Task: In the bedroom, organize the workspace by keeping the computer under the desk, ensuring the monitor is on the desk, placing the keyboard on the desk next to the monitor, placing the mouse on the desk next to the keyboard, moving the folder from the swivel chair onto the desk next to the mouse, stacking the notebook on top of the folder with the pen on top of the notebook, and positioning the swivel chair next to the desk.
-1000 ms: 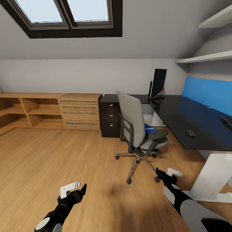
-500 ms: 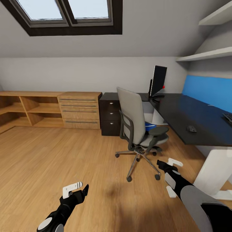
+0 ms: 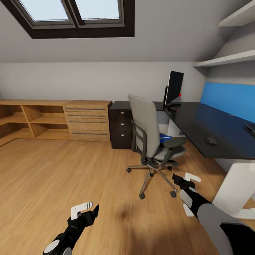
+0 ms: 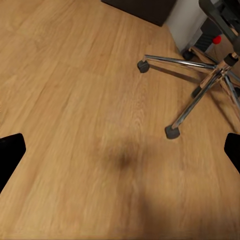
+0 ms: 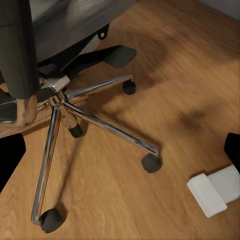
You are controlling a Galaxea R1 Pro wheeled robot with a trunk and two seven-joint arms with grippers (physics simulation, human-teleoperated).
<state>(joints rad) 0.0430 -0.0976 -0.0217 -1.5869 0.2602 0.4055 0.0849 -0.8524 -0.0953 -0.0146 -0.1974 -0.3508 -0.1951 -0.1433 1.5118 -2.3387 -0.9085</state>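
Folder (image 3: 165, 138) sitting blue on the swivel chair (image 3: 150, 138) seat, just off the bench (image 3: 198, 124). Monitor (image 3: 174, 88) and mouse (image 3: 211, 140) up on the bench. Left claw (image 3: 88, 209) and right claw (image 3: 184, 179) both spread wide, empty, low over the floor (image 3: 53, 177).

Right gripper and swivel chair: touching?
Apart. Head view shows bare floor between the right gripper and the swivel chair, nearest caster included.

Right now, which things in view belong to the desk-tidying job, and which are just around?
Job: swivel chair, folder on its seat, desk, monitor, mouse, keyboard.
Around: oak cabinets, dark drawer unit, wall shelves, skylight.
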